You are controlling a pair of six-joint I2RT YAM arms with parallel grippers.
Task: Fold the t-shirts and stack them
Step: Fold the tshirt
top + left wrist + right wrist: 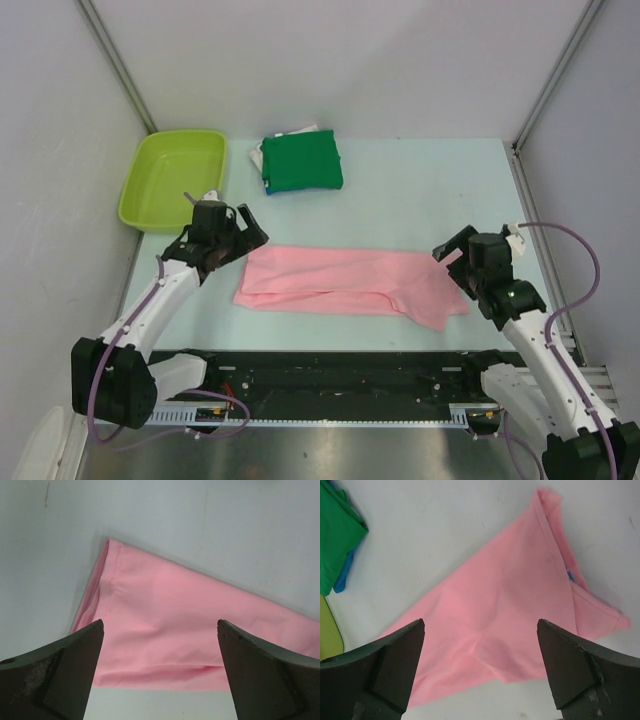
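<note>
pink t-shirt [350, 280] lay flat on the bench [430, 190], near the middle front, folded lengthwise into a long band running left to right. its left end was squared off with a stitched hem showing. its right end was uneven, with a flap slanting toward the near edge. the cloth was plain light pink with soft creases, and the right wrist view showed a small blue label by a seam.

left hand [243, 228] was released, fingers spread wide over the shirt's left end, gripping nothing. right hand [450, 250] was likewise released at the right end.

folded stack [303, 163] sat at the back of the bench, dark green on top with blue and white edges beneath. lime tub [172, 177] was to its left.
</note>
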